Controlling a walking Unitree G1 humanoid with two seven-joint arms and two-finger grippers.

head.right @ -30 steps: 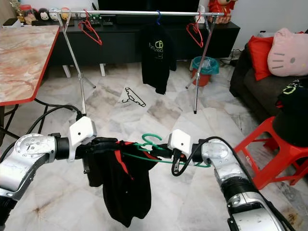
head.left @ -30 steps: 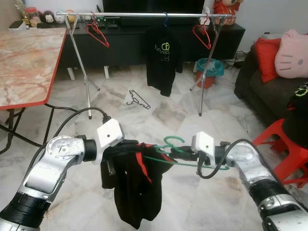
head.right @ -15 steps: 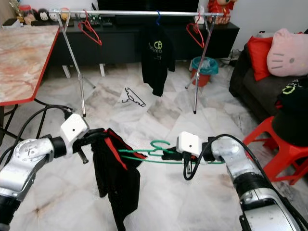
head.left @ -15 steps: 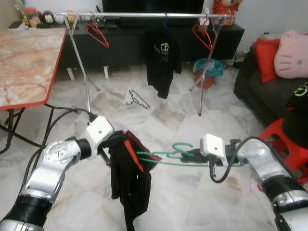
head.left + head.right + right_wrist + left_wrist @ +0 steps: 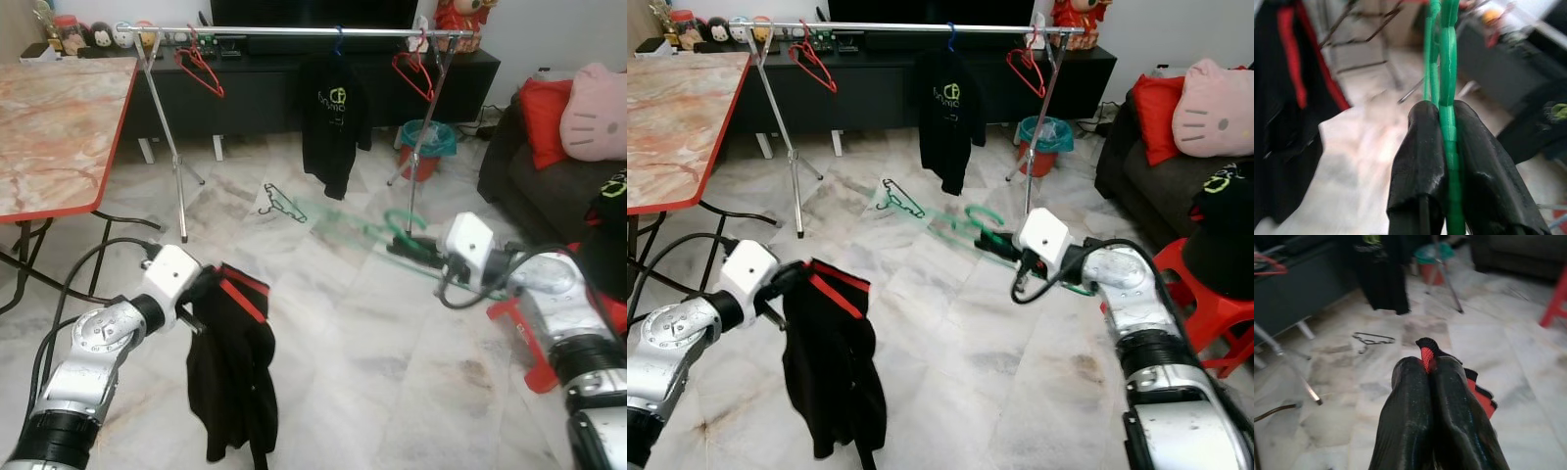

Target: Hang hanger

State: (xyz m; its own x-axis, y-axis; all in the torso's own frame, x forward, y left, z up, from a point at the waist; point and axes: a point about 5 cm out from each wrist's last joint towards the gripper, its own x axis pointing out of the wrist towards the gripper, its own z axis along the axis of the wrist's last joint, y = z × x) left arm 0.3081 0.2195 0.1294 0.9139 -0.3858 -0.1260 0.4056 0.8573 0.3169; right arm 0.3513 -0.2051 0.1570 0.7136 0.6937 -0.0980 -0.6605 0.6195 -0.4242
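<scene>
We hold the thin green hanger (image 5: 1447, 83) pinched tight in our right gripper (image 5: 1449, 147), low before the clothes rail (image 5: 294, 31); it seems light, stiff and slippery, while our left gripper (image 5: 1430, 396) is closed on the soft black garment (image 5: 230, 362).

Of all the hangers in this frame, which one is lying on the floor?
The black hanger, lying on the tiles below the rail. The two red ones hang on the rail, and the green hanger is in the right gripper.

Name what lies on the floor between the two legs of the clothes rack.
A black hanger lies on the floor between the rack's legs, below and left of the hanging black shirt, as both eye views show.
</scene>
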